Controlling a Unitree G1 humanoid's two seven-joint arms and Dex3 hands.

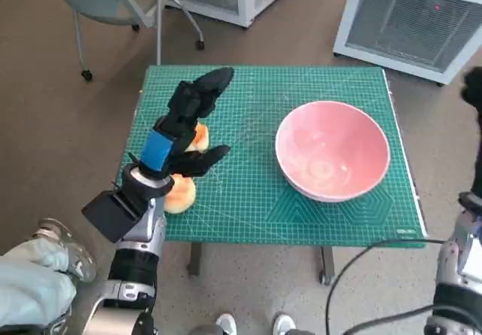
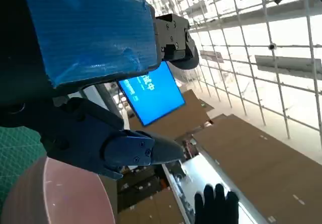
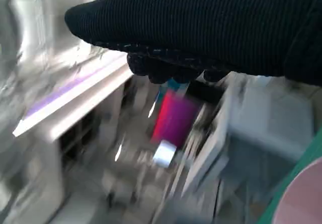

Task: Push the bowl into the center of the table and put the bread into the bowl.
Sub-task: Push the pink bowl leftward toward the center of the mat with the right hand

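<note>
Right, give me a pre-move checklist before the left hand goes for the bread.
1. Pink bowl at table centre: not ok, it sits on the right half of the green cutting mat.
2. Bowl holds nothing: ok.
3. Bread reachable: ok, two pieces lie at the mat's left side, partly hidden under the left hand.
4. Left hand free: ok, fingers spread above the bread, nothing held.
5. Right hand clear of the bowl: ok, it is off the table's right edge.
6. Right hand's fingers: cannot tell, its wrist view is blurred.
</note>
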